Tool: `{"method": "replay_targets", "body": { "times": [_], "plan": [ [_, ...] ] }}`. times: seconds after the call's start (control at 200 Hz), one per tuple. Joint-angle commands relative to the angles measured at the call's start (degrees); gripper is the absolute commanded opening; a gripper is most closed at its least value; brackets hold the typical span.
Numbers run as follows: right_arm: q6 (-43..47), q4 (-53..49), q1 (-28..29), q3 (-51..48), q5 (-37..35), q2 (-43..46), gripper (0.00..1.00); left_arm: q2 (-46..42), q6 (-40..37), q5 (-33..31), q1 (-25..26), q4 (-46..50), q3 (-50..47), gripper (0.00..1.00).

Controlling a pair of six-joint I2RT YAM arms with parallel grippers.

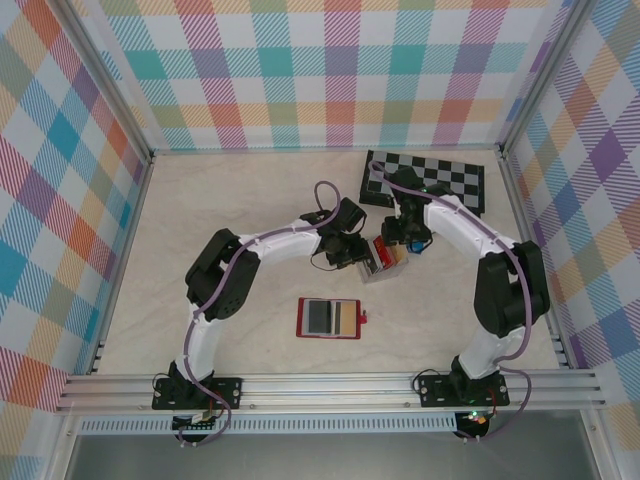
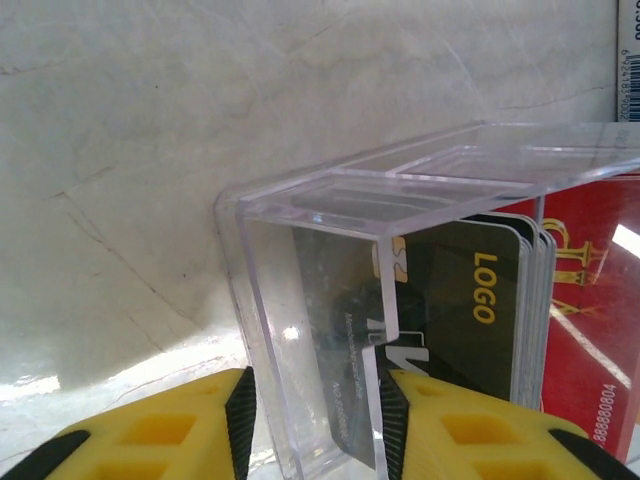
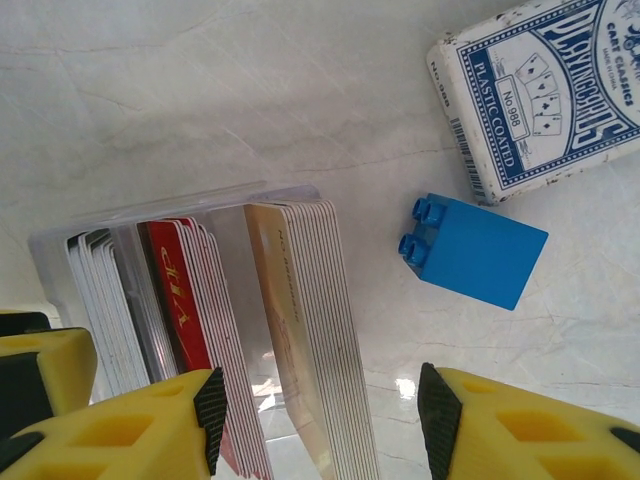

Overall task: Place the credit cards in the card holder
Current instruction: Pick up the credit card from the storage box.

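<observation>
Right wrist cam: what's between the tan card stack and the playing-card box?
A blue toy brick, lying apart from both; it shows in the right wrist view.

In the right wrist view the low ends of the credit cards [image 3: 300, 320] are hidden behind the fingers of the right tool [image 3: 320, 410] and cut off by the bottom edge. The blue-and-white card pack [image 3: 540, 90] runs off the top right corner. In the left wrist view the left tool [image 2: 315, 410] is cut off at the bottom, and it cannot be told if its fingers [image 2: 160, 430] squeeze the clear box [image 2: 300, 200]. A red card [image 2: 590, 300] runs off the right edge. In the top view both arms hide only the edges of the box, the tool tips are too small to tell apart, and the right arm covers part of the chessboard [image 1: 445, 180].
</observation>
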State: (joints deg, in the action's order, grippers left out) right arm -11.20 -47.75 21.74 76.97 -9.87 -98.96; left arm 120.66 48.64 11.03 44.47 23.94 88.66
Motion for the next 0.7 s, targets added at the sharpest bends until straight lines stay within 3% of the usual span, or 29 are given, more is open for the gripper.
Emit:
{"method": "replay_targets", "body": {
  "times": [0.0,0.43,0.695],
  "plan": [
    [2.3,-1.8,-0.4,2.3,-0.8,-1.9,0.55,1.0,-0.1,-1.2,-0.6,3.8,0.2,0.36],
    [3.9,-3.2,-0.3,4.5,-7.7,-5.6,0.51,0.5,-1.5,-2.2,-0.6,5.0,0.2,0.33],
    [4.5,-4.2,-0.3,5.5,-6.1,-3.4,0.49,0.2,-1.5,-2.2,-0.5,4.9,0.3,0.33]
  ]
}}
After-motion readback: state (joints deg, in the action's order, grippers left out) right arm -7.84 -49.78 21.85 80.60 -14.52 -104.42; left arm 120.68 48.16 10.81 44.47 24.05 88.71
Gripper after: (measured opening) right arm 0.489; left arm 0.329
